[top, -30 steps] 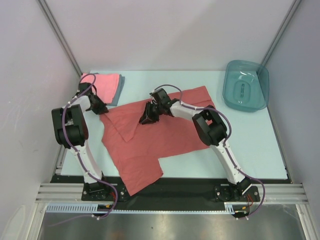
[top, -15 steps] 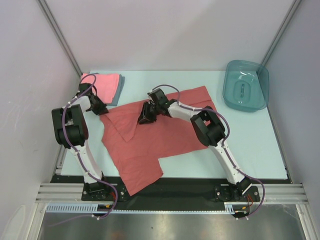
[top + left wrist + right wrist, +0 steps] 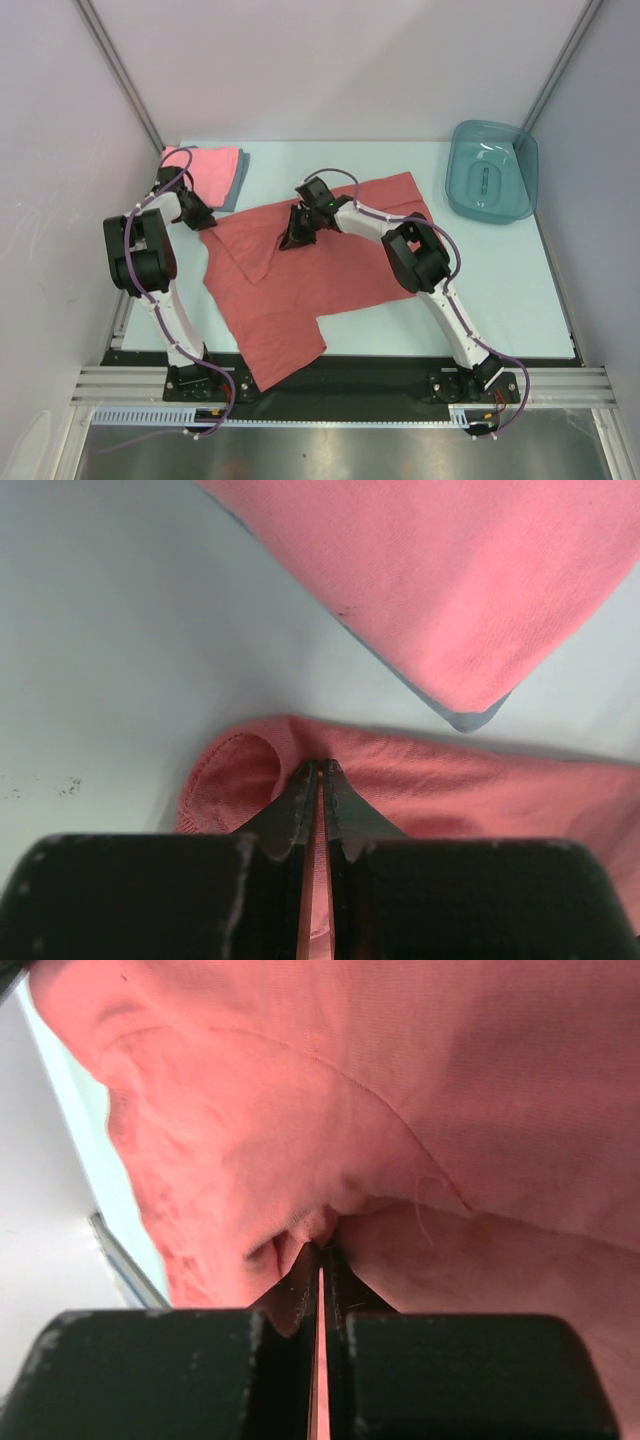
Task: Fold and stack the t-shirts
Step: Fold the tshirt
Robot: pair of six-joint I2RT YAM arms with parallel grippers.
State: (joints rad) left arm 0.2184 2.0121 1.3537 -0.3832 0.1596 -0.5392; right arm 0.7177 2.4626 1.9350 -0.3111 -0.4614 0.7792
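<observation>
A brick-red t-shirt lies spread over the middle of the table, its left part folded over in a flap. My left gripper is shut on the shirt's far-left sleeve edge. My right gripper is shut on a pinched ridge of the same red cloth near the shirt's upper middle. At the back left a folded pink t-shirt rests on a folded grey-blue one. In the left wrist view that pink square lies just beyond my fingers, with a grey-blue corner showing under it.
A teal translucent tub stands at the back right corner. One of the shirt's sleeves hangs over the pale table's near edge onto the black base rail. White walls enclose the cell on three sides.
The right gripper shifted slightly left and closed its jaws on the red cloth. The left gripper kept its hold and place.
</observation>
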